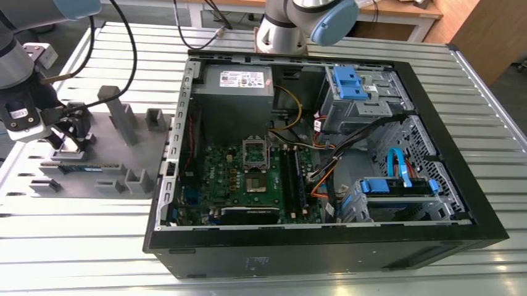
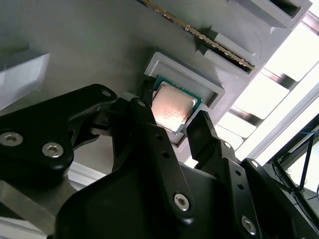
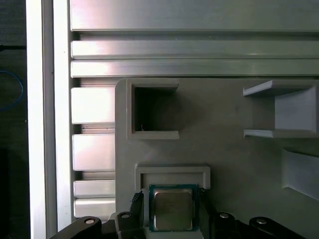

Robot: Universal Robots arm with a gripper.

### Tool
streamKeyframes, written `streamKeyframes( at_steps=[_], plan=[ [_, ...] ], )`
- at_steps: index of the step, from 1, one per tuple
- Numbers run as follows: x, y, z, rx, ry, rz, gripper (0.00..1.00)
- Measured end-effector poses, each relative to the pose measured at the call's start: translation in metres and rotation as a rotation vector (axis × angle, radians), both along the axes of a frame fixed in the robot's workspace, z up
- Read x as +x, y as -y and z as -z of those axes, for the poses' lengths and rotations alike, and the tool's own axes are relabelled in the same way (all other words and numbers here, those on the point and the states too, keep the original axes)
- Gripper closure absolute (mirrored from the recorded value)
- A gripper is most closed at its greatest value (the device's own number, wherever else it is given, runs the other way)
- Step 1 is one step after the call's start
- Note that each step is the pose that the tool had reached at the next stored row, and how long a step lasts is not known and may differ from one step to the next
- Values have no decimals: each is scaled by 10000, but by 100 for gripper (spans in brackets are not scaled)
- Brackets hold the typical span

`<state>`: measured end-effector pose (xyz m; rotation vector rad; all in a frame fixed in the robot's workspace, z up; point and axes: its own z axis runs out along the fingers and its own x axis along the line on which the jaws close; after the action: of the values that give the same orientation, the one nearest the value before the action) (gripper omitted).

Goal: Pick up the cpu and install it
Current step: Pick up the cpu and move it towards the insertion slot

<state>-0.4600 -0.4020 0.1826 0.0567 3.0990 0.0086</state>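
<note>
The claw sits low over the grey tray, spread, with one of its fingers on each side of the cpu. The chip lies flat in its shallow pocket, directly between the fingertips and, as far as I can judge, not pinched. The room on either side looks tight. If the claw is off-centre, one finger would likely meet the chip first and shove it against the pocket wall or tip it up on one edge. A fingertip could also catch on the raised rim instead of the chip. The edges are thin, so a shallow hold may let it slip or twist. The socket in the open case lies well apart from the claw, so a skewed hold would probably reach it skewed.
</note>
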Motion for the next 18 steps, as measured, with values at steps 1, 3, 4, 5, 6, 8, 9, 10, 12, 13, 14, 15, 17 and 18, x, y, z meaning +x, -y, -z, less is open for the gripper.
streamKeyframes(
  at_steps=[1,3,4,5,6,8,9,10,12,13,14,15,17,18],
  plan=[
    [0,0,-3,-1,-2,0,45],
    [0,0,-4,0,1,0,45],
    [0,0,-5,0,-1,0,45],
    [0,0,-6,0,0,0,45],
    [0,0,-6,-1,-1,0,45],
    [2,-1,-6,-1,-2,1,45],
    [6,0,-6,0,-1,1,45],
    [9,0,-6,-1,-1,0,45],
    [9,0,-6,-1,-1,0,45],
    [9,0,-6,0,-1,0,45],
    [9,0,-6,-1,-1,0,45],
    [9,0,-6,-1,-1,0,45],
    [9,0,-6,-1,-1,0,45],
    [10,0,-6,-1,-1,0,45]
  ],
)
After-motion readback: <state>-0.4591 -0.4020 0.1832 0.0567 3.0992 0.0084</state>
